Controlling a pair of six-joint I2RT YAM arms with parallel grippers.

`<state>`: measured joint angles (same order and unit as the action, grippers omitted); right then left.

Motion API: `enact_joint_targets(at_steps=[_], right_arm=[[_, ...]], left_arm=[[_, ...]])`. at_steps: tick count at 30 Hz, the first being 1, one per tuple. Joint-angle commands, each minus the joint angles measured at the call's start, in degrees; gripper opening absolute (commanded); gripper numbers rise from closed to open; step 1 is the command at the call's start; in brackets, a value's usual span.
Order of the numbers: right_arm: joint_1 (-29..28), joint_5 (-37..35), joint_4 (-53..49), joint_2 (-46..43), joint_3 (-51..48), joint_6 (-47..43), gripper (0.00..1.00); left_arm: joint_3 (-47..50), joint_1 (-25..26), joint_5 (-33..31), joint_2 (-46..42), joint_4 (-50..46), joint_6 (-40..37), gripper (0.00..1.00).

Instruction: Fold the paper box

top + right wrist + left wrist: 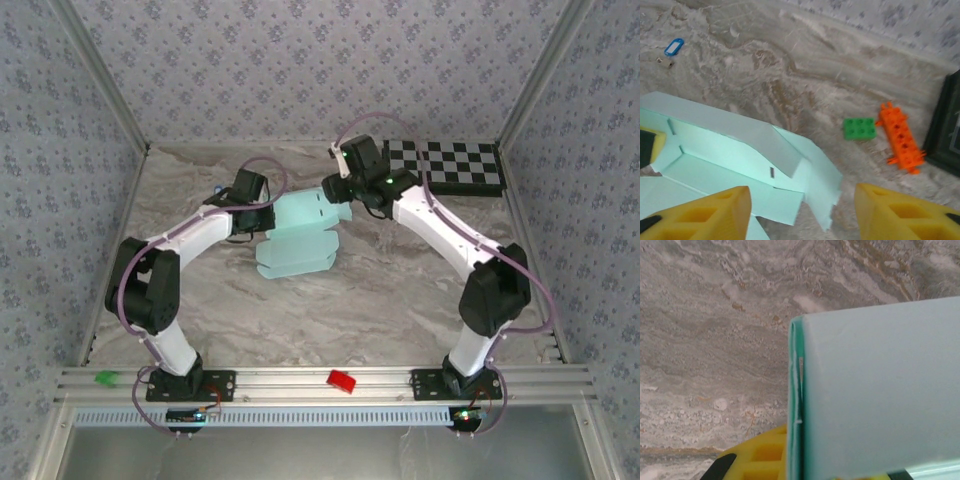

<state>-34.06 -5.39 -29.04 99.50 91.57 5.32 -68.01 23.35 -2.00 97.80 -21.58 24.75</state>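
So your box [298, 238] sits pretty much dead centre of the top view on the table [400, 300]. It's partly folded: pale aqua card with some panels raised and the rest lying flat. Your left gripper [262, 210] is at the box's left edge. In the left wrist view its jaws are clamped on a doubled-over aqua panel: one yellow finger [757, 457] peeks out at the bottom, just left of the card's edge, and the panel takes up the right half of the frame. Your right gripper [802, 212] is by the box's upper right corner in the top view, jaws wide apart with nothing between them. In its wrist view the two yellow fingers [710, 215] sit at the bottom of the frame, with the box's flaps spread across the left and middle beyond them. I can't tell whether the tips touch the card. Other stuff: the checkerboard [455, 165] is in the upper right of the top view, beyond the right arm. In the right wrist view there's a blue tag [673, 46] in the upper left, plus a green brick [859, 128] and an orange brick [901, 137] just beside each other at right, apart from the box.
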Motion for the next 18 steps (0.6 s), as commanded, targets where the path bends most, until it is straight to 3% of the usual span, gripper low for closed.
enact_joint_targets(at_steps=[1,9,18], right_arm=[[-0.4,2.7,-5.0,2.9,4.2,3.5,0.5],[-0.1,2.3,-9.4,8.3,9.5,6.0,0.19],[0.3,2.6,-11.8,12.7,13.2,7.1,0.09]], left_arm=[[-1.9,0.6,-0.9,-1.7,-2.8,0.7,0.0],[-2.0,0.6,-1.2,-1.7,-3.2,0.3,0.0],[-1.7,0.6,-1.1,-2.3,-3.0,0.3,0.0]])
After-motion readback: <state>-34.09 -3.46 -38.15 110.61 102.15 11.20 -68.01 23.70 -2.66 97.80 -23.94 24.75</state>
